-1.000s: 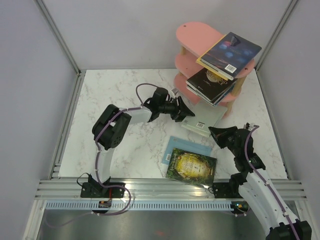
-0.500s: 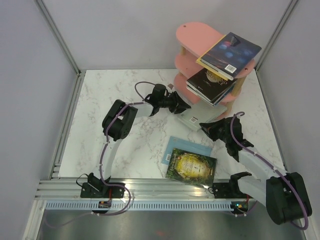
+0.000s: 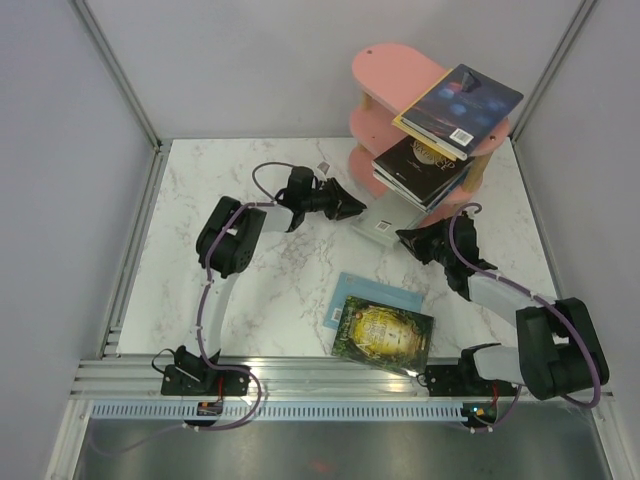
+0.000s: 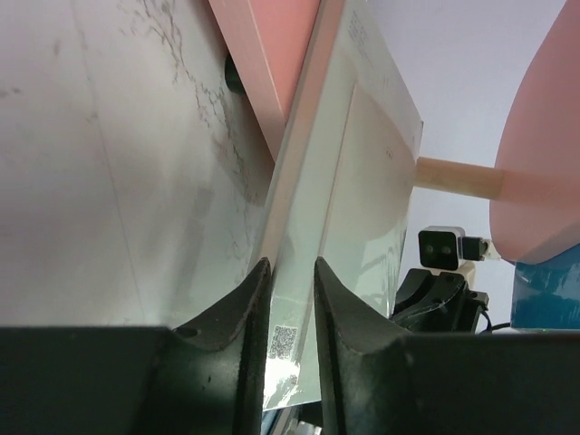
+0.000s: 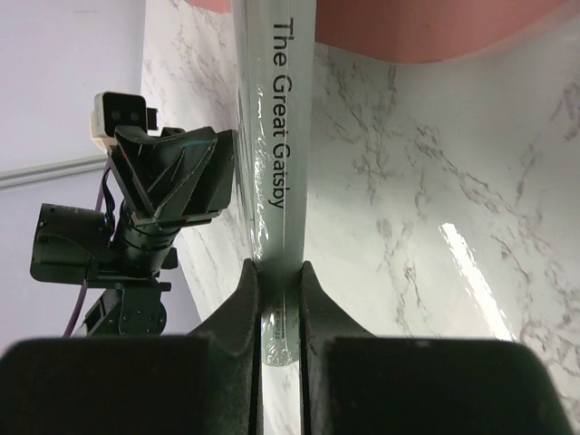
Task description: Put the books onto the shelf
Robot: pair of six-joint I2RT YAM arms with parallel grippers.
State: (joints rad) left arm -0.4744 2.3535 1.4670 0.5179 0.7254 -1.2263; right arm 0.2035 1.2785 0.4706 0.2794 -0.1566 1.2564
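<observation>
A thin grey book (image 3: 384, 226) is held tilted above the marble table, its far end against the bottom pink board of the shelf (image 3: 395, 65). My right gripper (image 3: 407, 239) is shut on the book's spine (image 5: 281, 136) at its near end (image 5: 279, 267). My left gripper (image 3: 350, 209) straddles the opposite corner of the book (image 4: 362, 181); its jaws (image 4: 290, 267) are narrow and still a little apart. A dark blue book (image 3: 465, 103) lies on an upper board of the shelf, a black book (image 3: 425, 165) on a lower one. A light blue book (image 3: 385, 292) and a green-yellow book (image 3: 383, 333) lie flat near the front.
The shelf's pink bottom board (image 4: 263, 54) and a wooden post (image 4: 453, 172) sit close beyond the left fingers. The left arm (image 5: 172, 181) faces the right gripper across the book. Grey walls and metal rails enclose the table (image 3: 200, 200).
The right gripper has carried the grey book back and left to the shelf's base. The left gripper has shifted left and back with it, and its jaws have narrowed around the book's corner.
</observation>
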